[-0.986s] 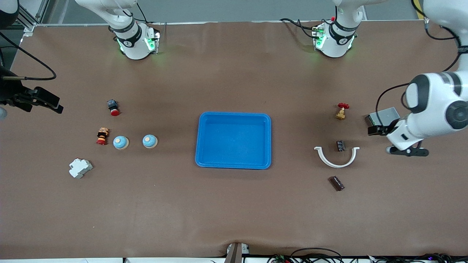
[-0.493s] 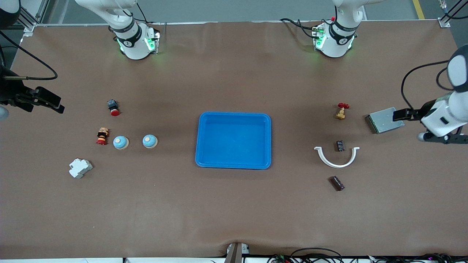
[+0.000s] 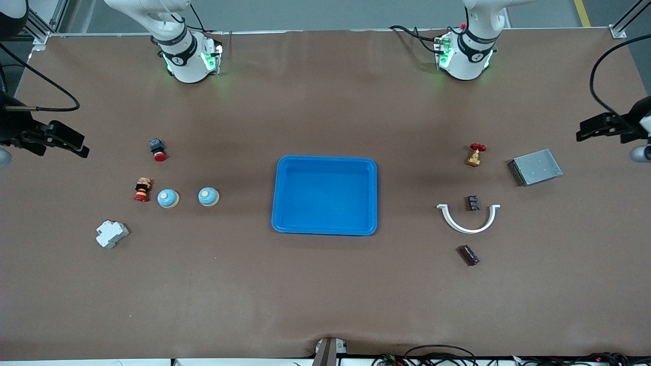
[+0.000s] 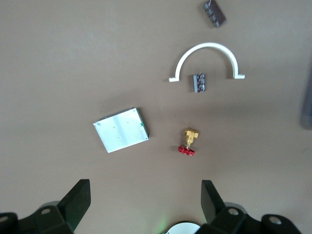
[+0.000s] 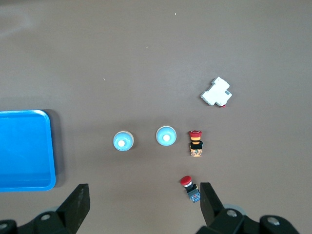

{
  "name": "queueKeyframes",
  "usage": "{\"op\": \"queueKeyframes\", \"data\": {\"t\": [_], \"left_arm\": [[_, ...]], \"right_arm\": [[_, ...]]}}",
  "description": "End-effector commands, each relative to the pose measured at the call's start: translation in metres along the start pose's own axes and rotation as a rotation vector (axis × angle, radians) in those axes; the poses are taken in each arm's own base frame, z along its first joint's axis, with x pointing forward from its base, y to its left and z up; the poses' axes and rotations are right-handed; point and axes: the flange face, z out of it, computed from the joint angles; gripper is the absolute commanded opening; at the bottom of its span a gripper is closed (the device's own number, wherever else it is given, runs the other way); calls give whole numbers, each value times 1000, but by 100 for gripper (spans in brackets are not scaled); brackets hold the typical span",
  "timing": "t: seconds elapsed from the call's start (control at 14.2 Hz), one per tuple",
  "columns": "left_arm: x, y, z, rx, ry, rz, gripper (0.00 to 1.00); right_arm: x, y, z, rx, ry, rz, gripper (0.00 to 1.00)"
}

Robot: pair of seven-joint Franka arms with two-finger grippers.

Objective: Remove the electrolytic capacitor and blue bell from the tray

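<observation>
Two blue dome bells [image 3: 208,196] [image 3: 168,198] stand side by side toward the right arm's end; they also show in the right wrist view [image 5: 123,141] [image 5: 165,136]. A small dark capacitor [image 3: 473,203] sits inside a white arc clip [image 3: 468,223] toward the left arm's end, and shows in the left wrist view [image 4: 200,82]. The blue tray [image 3: 325,229] in the middle is empty. My left gripper [image 4: 146,195] is open and empty, high over the table's edge past a grey plate [image 3: 536,166]. My right gripper [image 5: 144,197] is open and empty, high over its table edge.
A brass valve with a red handle [image 3: 475,155] and a dark brown block [image 3: 468,254] lie near the capacitor. A red push button [image 3: 157,150], a red-and-yellow button [image 3: 143,189] and a white breaker [image 3: 112,234] lie near the bells.
My left arm has swung up and away from beside the capacitor toward its table edge, uncovering the grey plate. The right arm has stayed put.
</observation>
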Motion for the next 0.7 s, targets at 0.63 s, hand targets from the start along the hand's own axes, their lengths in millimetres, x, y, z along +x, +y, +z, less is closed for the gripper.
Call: {"op": "queueKeyframes", "data": {"t": [0.63], "left_arm": [[21,98,-33,8,110,115,100]], "right_arm": [[-4,-2,-4,12,5,17,100]]}}
